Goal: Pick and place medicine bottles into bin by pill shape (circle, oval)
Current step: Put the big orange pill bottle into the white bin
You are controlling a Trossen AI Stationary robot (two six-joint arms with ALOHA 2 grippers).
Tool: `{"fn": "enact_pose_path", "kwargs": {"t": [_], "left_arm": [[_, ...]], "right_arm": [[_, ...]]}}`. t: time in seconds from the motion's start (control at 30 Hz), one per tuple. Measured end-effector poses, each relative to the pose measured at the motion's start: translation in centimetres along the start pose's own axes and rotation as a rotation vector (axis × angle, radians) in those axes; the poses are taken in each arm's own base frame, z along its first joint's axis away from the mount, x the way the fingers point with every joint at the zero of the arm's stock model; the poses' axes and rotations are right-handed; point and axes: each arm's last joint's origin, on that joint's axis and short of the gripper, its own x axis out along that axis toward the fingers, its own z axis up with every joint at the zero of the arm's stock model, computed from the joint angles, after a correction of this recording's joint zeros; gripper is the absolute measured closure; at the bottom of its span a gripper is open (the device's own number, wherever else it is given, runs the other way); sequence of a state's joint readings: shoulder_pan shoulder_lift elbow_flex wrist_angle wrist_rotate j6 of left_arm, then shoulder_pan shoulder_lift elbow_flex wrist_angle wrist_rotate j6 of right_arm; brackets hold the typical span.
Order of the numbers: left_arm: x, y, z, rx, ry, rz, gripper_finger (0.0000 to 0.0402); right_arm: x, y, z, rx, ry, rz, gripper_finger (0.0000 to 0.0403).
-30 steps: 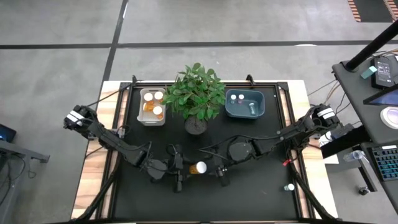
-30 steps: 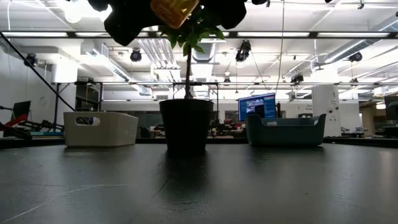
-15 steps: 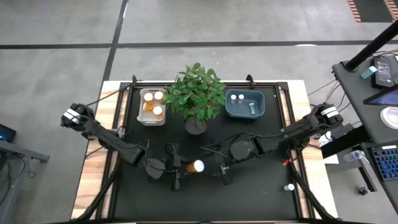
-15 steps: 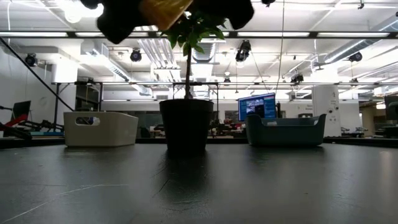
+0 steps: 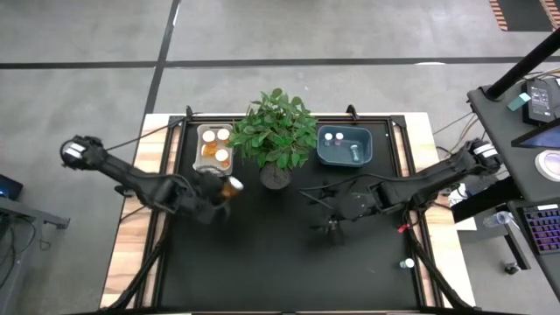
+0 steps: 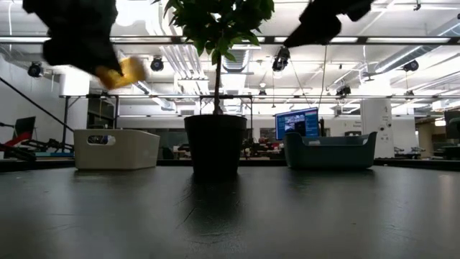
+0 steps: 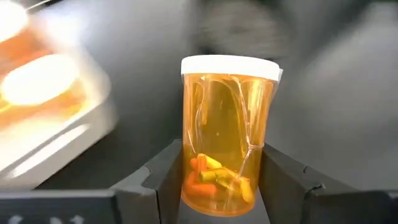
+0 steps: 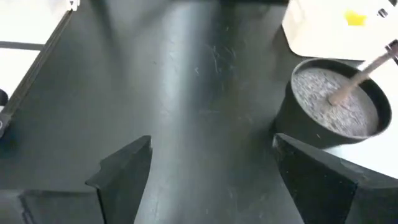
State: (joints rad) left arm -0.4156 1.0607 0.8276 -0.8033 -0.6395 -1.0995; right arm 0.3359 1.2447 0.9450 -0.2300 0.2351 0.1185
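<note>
1. Carrying an amber bottle [image 7: 227,134], the left hand [image 5: 219,191] hangs above the desk [image 5: 262,271] just in front of the white bin [image 5: 199,157], which sits toward the desk's far left side. The fingers [image 7: 165,180] are closed on the lower body of the bottle, one on each side, with the white cap pointing away from the wrist.
2. The bottle holds a few elongated orange and yellow pills in its base, so it appears to belong with the oval group. This is a judgement from the left wrist view only.
3. The white bin already holds several amber bottles with white caps. The blue bin [image 5: 367,156], toward the far right side, holds smaller pale bottles. A potted plant [image 5: 278,131] stands between the two bins.
4. The right hand [image 5: 332,214] waits over the middle of the desk, right of centre, with its fingers spread wide and nothing between them.
5. One small bottle [image 5: 408,262] stands near the front right corner of the desk.
6. Handling: the bottle looks light, rigid and smooth-walled, so it is likely to slip or rotate under a loose grip. Take hold across the cylindrical body below the cap, as here, not on the cap.
7. Likely next move: position over the white bin, then release low to limit bouncing.
</note>
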Motion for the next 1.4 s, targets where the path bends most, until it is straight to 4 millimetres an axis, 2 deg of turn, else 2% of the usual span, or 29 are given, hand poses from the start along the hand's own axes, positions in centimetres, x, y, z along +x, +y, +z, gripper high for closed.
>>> {"fn": "enact_pose_path", "kwargs": {"t": [0.2,0.43,0.53,0.77,0.97,1.2,1.4], "left_arm": [[-0.1,4.5,0.9,-0.144,0.083,0.282,0.0246],[0.8,7.7,3.0,-0.213,0.127,0.447,0.0246],[1.6,8.8,3.8,-0.167,0.188,0.489,0.0246],[3.4,10.9,5.9,-0.219,0.316,0.558,0.0246],[5.2,11.9,7.6,-0.268,0.320,0.596,0.0246],[8.0,12.6,7.6,-0.338,0.389,0.645,0.0246],[9.5,12.7,6.9,-0.408,0.463,0.719,0.0246]], "right_arm": [[-1.1,-0.4,-1.3,0.018,-0.016,-0.002,0.0078],[-2.3,-0.8,-2.0,0.012,-0.034,0.000,0.0078],[-3.2,-1.0,-1.9,0.003,-0.037,0.002,0.0078],[-5.2,-1.5,-1.5,-0.021,-0.088,0.006,0.0078],[-5.5,-1.5,-1.6,-0.040,-0.089,0.005,0.0078],[-5.1,-1.5,-2.3,-0.056,-0.060,0.002,0.0078],[-5.1,-1.5,-2.4,-0.064,-0.054,0.002,0.0078]]}}
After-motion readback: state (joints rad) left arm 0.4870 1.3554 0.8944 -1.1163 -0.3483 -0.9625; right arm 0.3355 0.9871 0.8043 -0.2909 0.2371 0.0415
